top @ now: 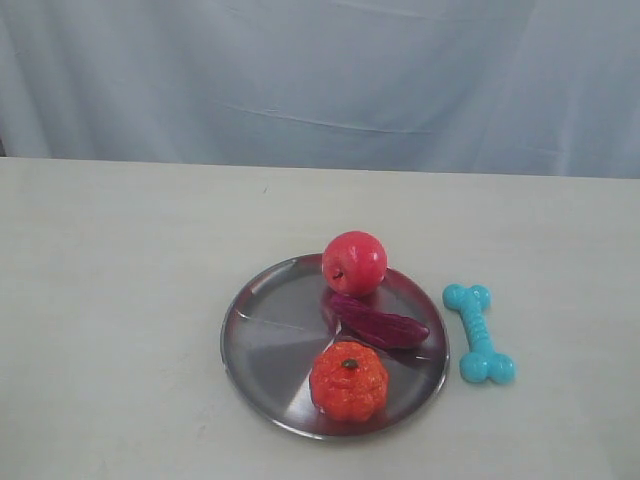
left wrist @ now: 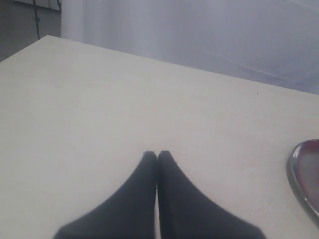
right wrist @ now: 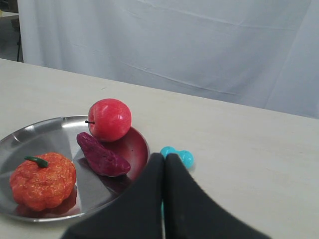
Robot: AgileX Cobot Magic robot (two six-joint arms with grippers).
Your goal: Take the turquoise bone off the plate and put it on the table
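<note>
The turquoise bone (top: 479,332) lies flat on the off-white table (top: 120,300), just right of the silver plate (top: 270,330) and apart from its rim. Neither gripper appears in the exterior view. In the right wrist view my right gripper (right wrist: 164,158) is shut with nothing held; one knobbed end of the bone (right wrist: 180,156) peeks out beyond its fingertips, the rest hidden behind the fingers, beside the plate (right wrist: 45,137). In the left wrist view my left gripper (left wrist: 157,155) is shut and empty over bare table, with only the plate's rim (left wrist: 299,179) showing.
On the plate sit a red apple (top: 354,263), a purple sweet potato (top: 378,322) and an orange pumpkin (top: 348,380). A pale curtain (top: 320,80) hangs behind the table's far edge.
</note>
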